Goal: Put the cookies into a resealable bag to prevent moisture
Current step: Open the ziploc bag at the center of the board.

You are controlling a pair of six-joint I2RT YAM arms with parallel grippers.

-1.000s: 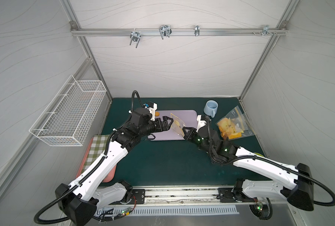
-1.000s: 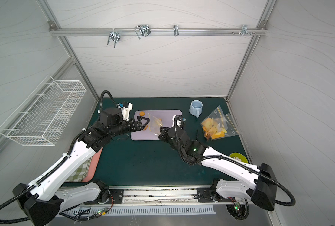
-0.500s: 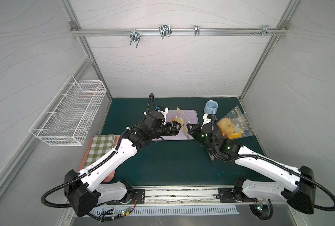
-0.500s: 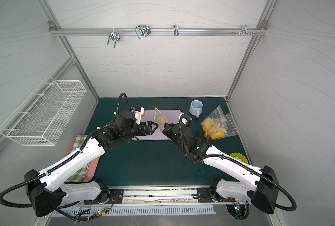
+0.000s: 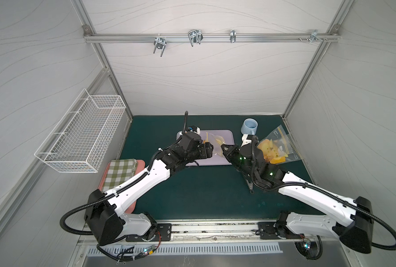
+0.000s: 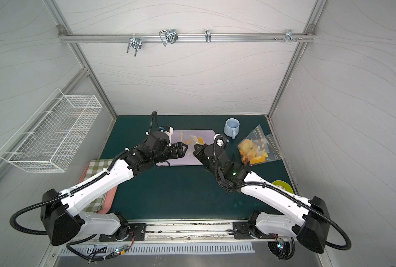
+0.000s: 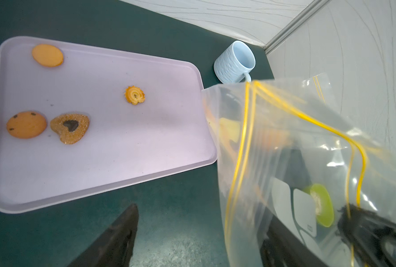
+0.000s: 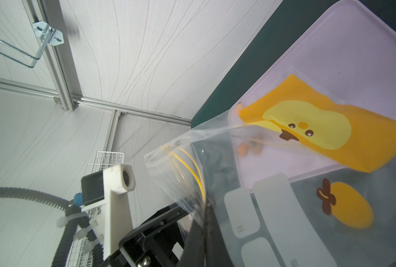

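Right end effector [image 6: 196, 148]: clenched on rim of clear yellow-zip resealable bag [image 7: 285, 138].
Left end effector [image 7: 238, 208]: released, straddling the free rim; best pinched squarely, then spread.
Golden biscuit cookies [image 7: 47, 55]: on lilac plastic tray [image 7: 123, 150], beyond it.

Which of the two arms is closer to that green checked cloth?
Left. Seen from above, the left arm crosses one edge of the checked cloth. The right arm is away on the opposite side, holding up the clear bag.
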